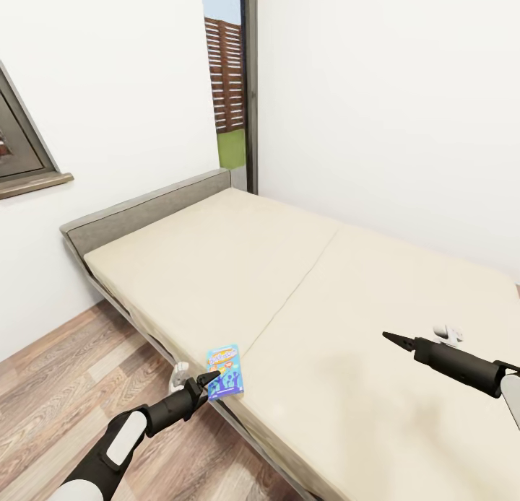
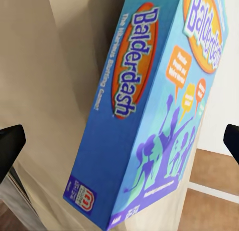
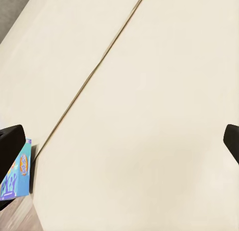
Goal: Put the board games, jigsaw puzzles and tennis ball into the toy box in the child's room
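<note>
A small blue board game (image 1: 224, 371), printed "Balderdash", lies at the near edge of the bed (image 1: 303, 284), partly past the cream mattress. My left gripper (image 1: 209, 378) is right at its left side. In the left wrist view the blue box (image 2: 149, 116) sits between the two fingertips (image 2: 10, 141), which stand wide apart and do not touch it, so the left gripper (image 2: 119, 141) is open. My right gripper (image 1: 396, 338) hovers open over the bare mattress to the right. In the right wrist view the same box (image 3: 17, 173) shows beside one fingertip of the right gripper (image 3: 122, 141).
The grey padded headboard (image 1: 144, 212) stands against the white wall at the back left. Wood floor (image 1: 65, 400) runs along the bed's left side. A window frame (image 1: 29, 162) is on the left wall, and a tall glass strip (image 1: 231, 89) stands behind the bed's far corner.
</note>
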### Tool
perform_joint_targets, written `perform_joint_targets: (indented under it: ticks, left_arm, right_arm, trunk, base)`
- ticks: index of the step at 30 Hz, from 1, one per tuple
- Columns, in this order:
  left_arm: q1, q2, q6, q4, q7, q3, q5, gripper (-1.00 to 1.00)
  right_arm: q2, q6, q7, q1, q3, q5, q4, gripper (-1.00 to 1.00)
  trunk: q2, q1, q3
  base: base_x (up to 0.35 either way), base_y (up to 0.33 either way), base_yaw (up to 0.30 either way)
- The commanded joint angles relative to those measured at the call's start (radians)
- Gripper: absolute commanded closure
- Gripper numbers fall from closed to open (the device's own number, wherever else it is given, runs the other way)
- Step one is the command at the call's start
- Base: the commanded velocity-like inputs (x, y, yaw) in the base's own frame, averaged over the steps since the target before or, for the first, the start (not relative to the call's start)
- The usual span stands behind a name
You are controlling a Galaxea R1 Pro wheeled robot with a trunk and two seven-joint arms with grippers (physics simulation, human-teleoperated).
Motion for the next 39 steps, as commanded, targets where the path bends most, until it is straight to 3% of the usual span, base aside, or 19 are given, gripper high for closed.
perform_joint_targets:
  ticks: [1, 26, 39]
  left_arm:
    - [0.0, 0.0, 0.007, 0.0, -0.001, 0.002, 0.003, -1.0]
    - [0.0, -0.001, 0.01, 0.0, 0.0, 0.001, 0.003, -1.0]
    - [0.0, -0.002, 0.025, 0.0, 0.0, 0.001, 0.003, -1.0]
  right_arm:
    - [0.0, 0.006, 0.004, -0.001, -0.001, 0.001, 0.0, -1.0]
    - [0.0, 0.006, 0.004, -0.001, -0.001, 0.001, 0.0, -1.0]
    - [0.0, 0.006, 0.004, -0.001, -0.001, 0.001, 0.0, -1.0]
  trunk:
    - [0.0, 0.0, -0.001]
    - [0.0, 0.0, -0.001]
    - [0.0, 0.0, -0.001]
  base:
    - [0.0, 0.0, 0.0]
    - [0.0, 0.0, -0.002]
    - [0.0, 0.0, -0.085]
